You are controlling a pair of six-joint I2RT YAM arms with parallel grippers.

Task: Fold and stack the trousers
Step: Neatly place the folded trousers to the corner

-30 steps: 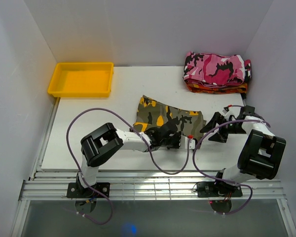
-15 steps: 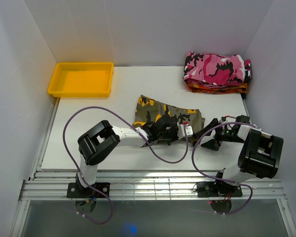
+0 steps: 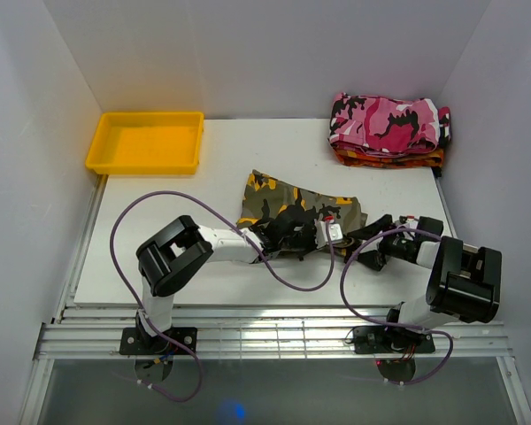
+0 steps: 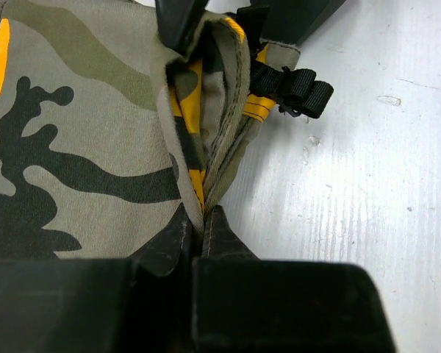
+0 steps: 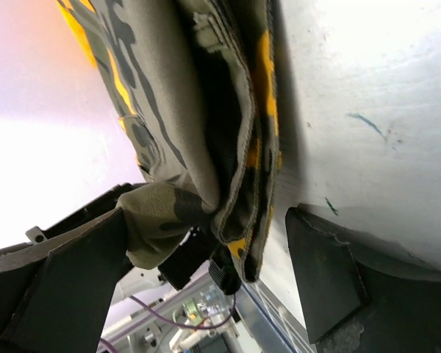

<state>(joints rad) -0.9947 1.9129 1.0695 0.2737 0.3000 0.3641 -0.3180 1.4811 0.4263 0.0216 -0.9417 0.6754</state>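
Closer now to the trousers, right jaws gape; left jaws pinch them; pink garment well behind.

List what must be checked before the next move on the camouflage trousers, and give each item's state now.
1. Left gripper pinches the edge of the olive, black and yellow-orange camouflage cloth trousers: ok, shut on it.
2. Right gripper straddles the folded edge: ok, open, with cloth between its fingers.
3. Black webbing strap tucked in: not ok, it sticks out of the fold.
4. Folded pink, white and black camouflage garment in place at the far right corner, its top bare: ok.
5. Left arm's purple cable clear of the cloth: cannot tell.
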